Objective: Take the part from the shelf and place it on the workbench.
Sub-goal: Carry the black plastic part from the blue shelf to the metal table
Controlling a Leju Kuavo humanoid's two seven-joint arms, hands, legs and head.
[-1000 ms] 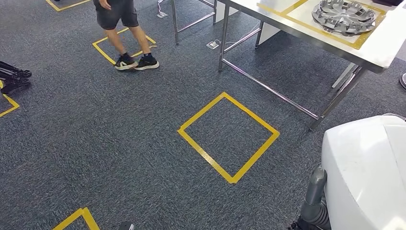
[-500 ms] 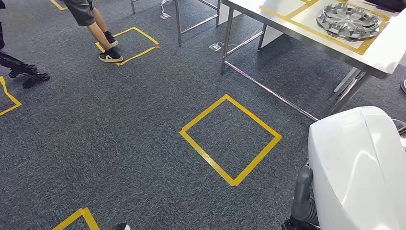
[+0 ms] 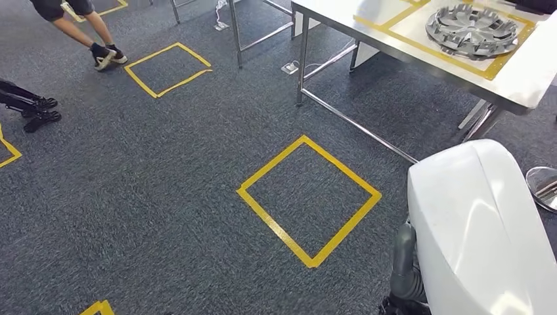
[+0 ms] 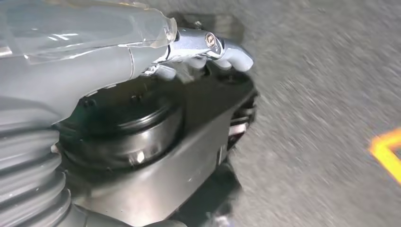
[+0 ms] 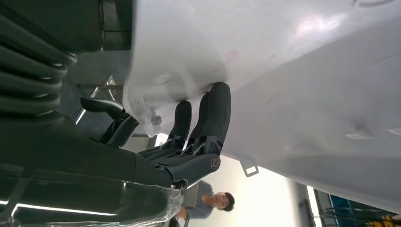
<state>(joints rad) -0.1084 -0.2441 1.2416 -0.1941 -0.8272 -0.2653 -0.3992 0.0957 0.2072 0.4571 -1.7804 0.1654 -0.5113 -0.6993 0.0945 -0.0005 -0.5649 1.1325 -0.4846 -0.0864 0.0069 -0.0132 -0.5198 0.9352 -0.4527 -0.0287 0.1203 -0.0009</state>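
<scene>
A large white moulded part (image 3: 479,230) fills the lower right of the head view, carried low in front of me. My right hand (image 5: 198,127) holds it, its dark fingers (image 5: 215,109) pressed against the part's (image 5: 307,71) white surface near an edge. A grey ribbed wrist cover (image 3: 404,262) shows beside the part. The steel workbench (image 3: 525,72) stands at the upper right, marked with yellow tape. My left hand (image 4: 208,52) hangs over the carpet with its grey thumb showing; its fingers show too.
A silver wheel cover (image 3: 469,26) lies inside the tape frame on the workbench. Yellow tape squares (image 3: 309,197) (image 3: 167,65) mark the grey carpet. A person's legs (image 3: 98,46) are far left. Black stand feet (image 3: 29,105) sit at the left edge. A round chrome object (image 3: 542,187) is right.
The whole picture has shifted only slightly as I move. The person has walked off toward the far left. The white part now takes up more of the lower right.
</scene>
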